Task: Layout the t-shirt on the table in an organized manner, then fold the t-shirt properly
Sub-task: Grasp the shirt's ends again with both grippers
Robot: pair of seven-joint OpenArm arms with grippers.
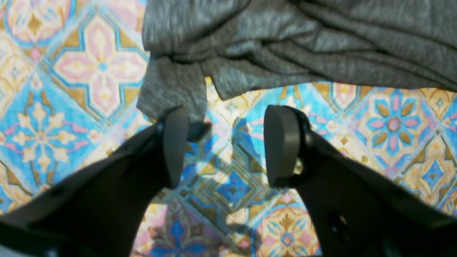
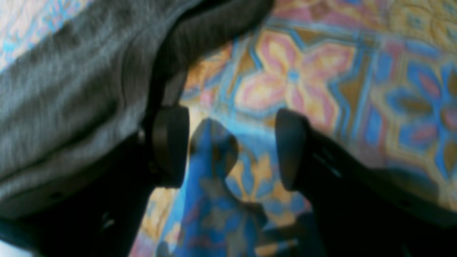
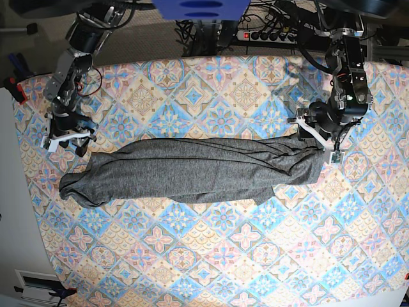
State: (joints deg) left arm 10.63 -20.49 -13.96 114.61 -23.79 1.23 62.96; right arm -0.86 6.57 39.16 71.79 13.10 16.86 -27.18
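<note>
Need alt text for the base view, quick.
A grey t-shirt lies bunched in a long band across the patterned table. The open right gripper and open left gripper sit at its two ends.

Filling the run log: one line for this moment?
t-shirt: bunched lengthwise on table | left claw: open | right claw: open

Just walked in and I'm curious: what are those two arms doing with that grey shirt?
The t-shirt lies bunched in a long strip across the table, not yet spread flat or folded. The left gripper and the right gripper sit at opposite ends of it, both open and holding nothing.
</note>
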